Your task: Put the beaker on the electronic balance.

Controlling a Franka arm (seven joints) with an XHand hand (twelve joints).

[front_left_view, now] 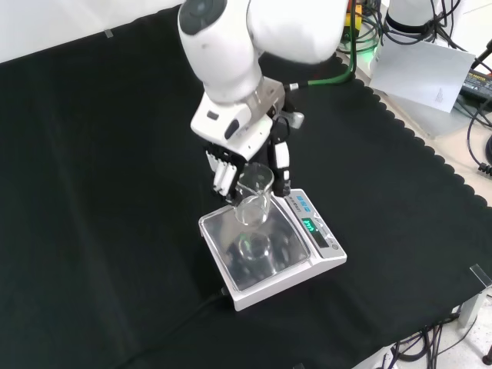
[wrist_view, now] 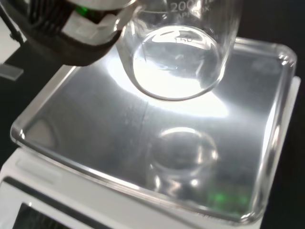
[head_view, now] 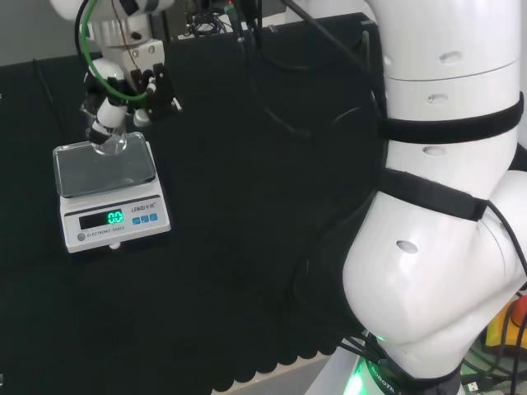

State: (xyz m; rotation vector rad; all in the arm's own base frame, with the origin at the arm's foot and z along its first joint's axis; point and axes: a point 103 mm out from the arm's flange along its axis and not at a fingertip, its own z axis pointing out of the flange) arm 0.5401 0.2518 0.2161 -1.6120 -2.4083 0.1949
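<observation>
A clear glass beaker (front_left_view: 254, 200) hangs tilted just above the steel pan of the white electronic balance (front_left_view: 315, 265), held by my hand (front_left_view: 231, 157), whose fingers curl round its upper wall. In the head view the hand (head_view: 111, 107) sits over the far edge of the balance (head_view: 115, 222) with the beaker (head_view: 109, 141) under it. The wrist view shows the beaker's base (wrist_view: 176, 71) a short way off the shiny pan (wrist_view: 95, 143), with its reflection below it. The beaker looks empty.
Black cloth covers the bench around the balance. The balance's cable (front_left_view: 177, 323) runs off toward the front edge in the front view. The arm's big white links (head_view: 445, 206) stand at the right of the head view. Cables and papers lie beyond the cloth's edge (front_left_view: 430, 69).
</observation>
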